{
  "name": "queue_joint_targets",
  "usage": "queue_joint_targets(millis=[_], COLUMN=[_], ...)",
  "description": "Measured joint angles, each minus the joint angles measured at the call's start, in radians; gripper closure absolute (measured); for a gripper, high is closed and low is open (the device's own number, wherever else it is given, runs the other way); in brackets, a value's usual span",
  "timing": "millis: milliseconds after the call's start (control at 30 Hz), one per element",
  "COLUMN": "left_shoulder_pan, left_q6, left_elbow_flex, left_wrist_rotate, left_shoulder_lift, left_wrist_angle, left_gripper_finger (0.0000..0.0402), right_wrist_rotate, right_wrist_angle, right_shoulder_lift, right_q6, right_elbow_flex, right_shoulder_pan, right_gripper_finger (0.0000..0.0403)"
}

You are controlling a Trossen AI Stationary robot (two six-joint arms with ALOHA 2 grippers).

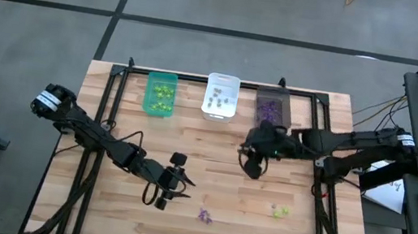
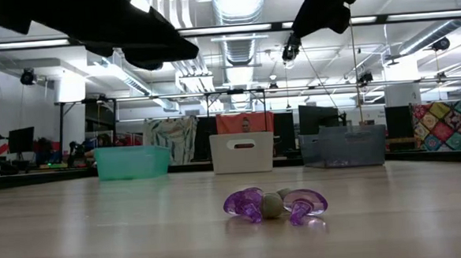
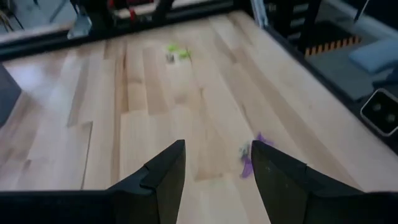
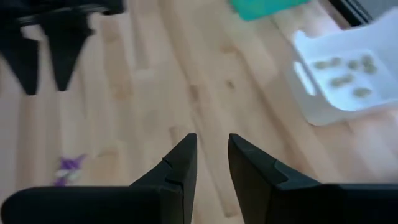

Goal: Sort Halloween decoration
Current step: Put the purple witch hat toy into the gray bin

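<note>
right gripper (image 4: 211, 163): jaws slightly apart, empty | white bin (image 4: 323, 93): greyish trinkets (image 4: 348, 68) | purple trinket (image 4: 68, 168): on table (image 4: 155, 93)

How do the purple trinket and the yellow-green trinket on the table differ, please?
Colour: the purple trinket is purple, with a greyish piece against it in the low view; the yellow-green trinket is yellow-green. Place: the purple trinket lies close to the left gripper; the yellow-green trinket lies farther toward the right arm's side. View: the low view shows the purple trinket near and clear, but not the yellow-green trinket. Both lie loose on the wooden table, outside the bins.
</note>
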Motion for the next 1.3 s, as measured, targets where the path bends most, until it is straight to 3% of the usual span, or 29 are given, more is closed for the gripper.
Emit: queue_joint_targets(millis=[267, 433, 700, 900, 1300], left_shoulder_pan=[0.000, 0.000, 0.011, 0.048, 0.054], left_q6=[-0.007, 0.001, 0.050, 0.074, 0.101], left_elbow_flex=[-0.108, -0.115, -0.062, -0.023, 0.053], left_wrist_rotate=[0.000, 0.000, 0.015, 0.150, 0.157], left_shoulder_lift=[0.007, 0.096, 0.234, 0.311, 0.511], left_wrist_angle=[0.235, 0.371, 0.375, 0.384, 0.461], left_gripper_finger=[0.0235, 0.0235, 0.0235, 0.0235, 0.0235], right_wrist_rotate=[0.008, 0.008, 0.009, 0.008, 0.008], right_wrist_angle=[0.106, 0.172, 0.181, 0.186, 0.193], right_shoulder_lift=[0.000, 0.000, 0.000, 0.000, 0.000], right_q6=[0.059, 0.059, 0.052, 0.047, 0.051], right_elbow_flex=[-0.073, -0.093, -0.099, -0.099, -0.099], right_shoulder_pan=[0.098, 0.115, 0.115, 0.115, 0.115], right_gripper_finger=[0.0323, 0.0319, 0.0319, 0.0323, 0.0314])
